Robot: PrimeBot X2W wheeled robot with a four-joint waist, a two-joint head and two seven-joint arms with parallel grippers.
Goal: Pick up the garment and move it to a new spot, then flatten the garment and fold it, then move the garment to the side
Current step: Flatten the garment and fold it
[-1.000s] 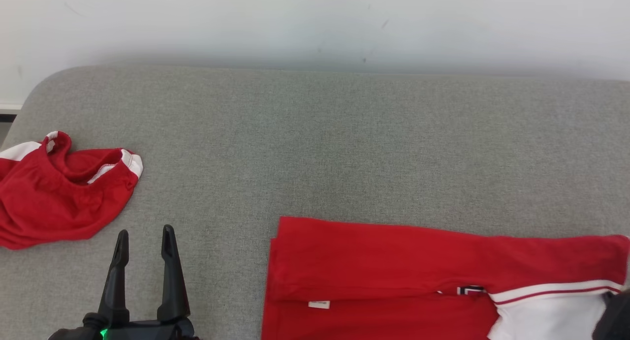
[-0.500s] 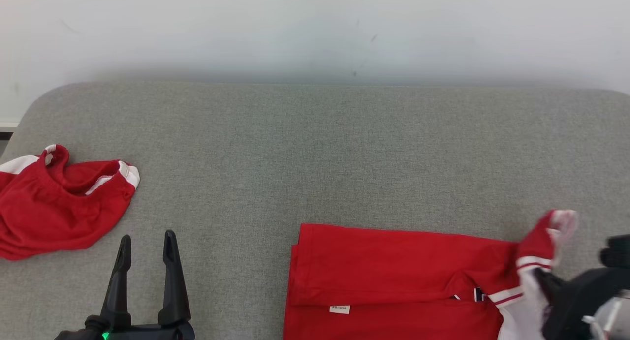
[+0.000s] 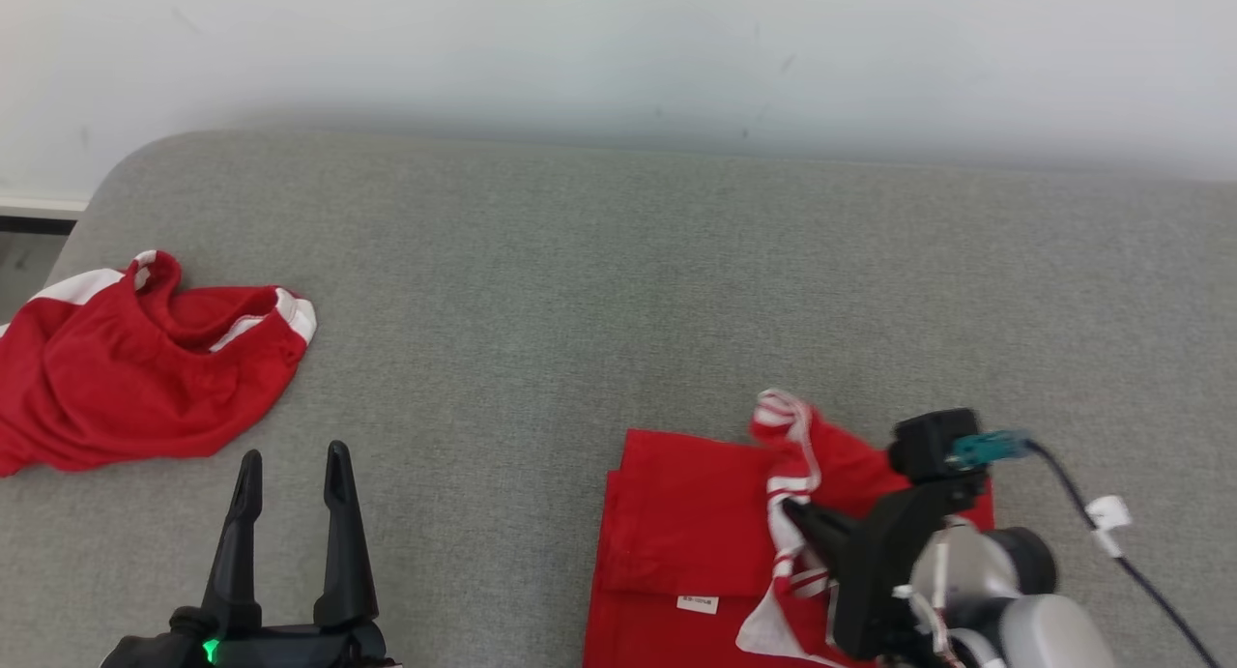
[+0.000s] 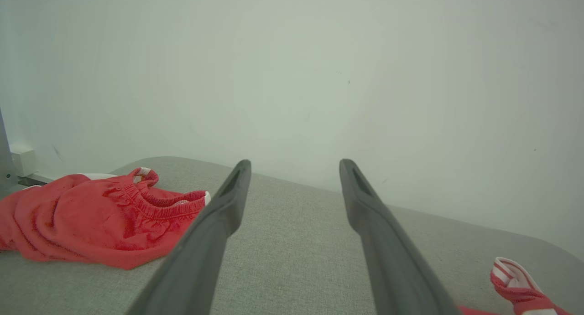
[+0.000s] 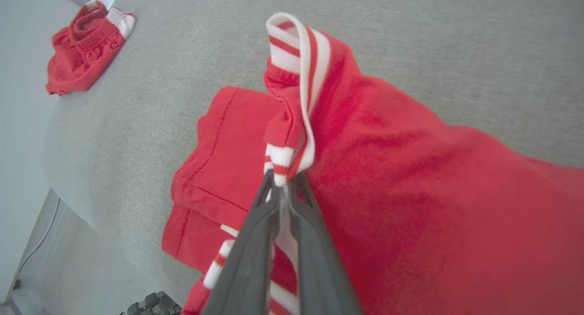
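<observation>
**Soft red shirt pinched by its striped trim**

Nearest me, at about five o'clock on the grey counter (image 3: 580, 291), the right end effector (image 5: 282, 180) was clenched on the red-and-white striped trim (image 5: 296, 55) of the red garment (image 3: 676, 523). It lifted that edge in a limp loop while the rest lay partly folded on the counter. The cloth looked light, soft and floppy, likely to sag wherever unsupported. The ribbed trim or a hemmed corner seemed the surest hold, being thicker than the plain cloth. The right wrist view gave the pinch itself and the stitched hems of the stacked layers, which the head view left half-hidden behind the arm. At seven o'clock the left end effector (image 3: 290, 460) stood released, fingers wide, grasping nothing. Farther off, at nine o'clock, a second crumpled red garment (image 3: 145, 378) lay well apart. The left wrist view showed its gathered band, with the pale wall (image 3: 618, 49) beyond.
</observation>
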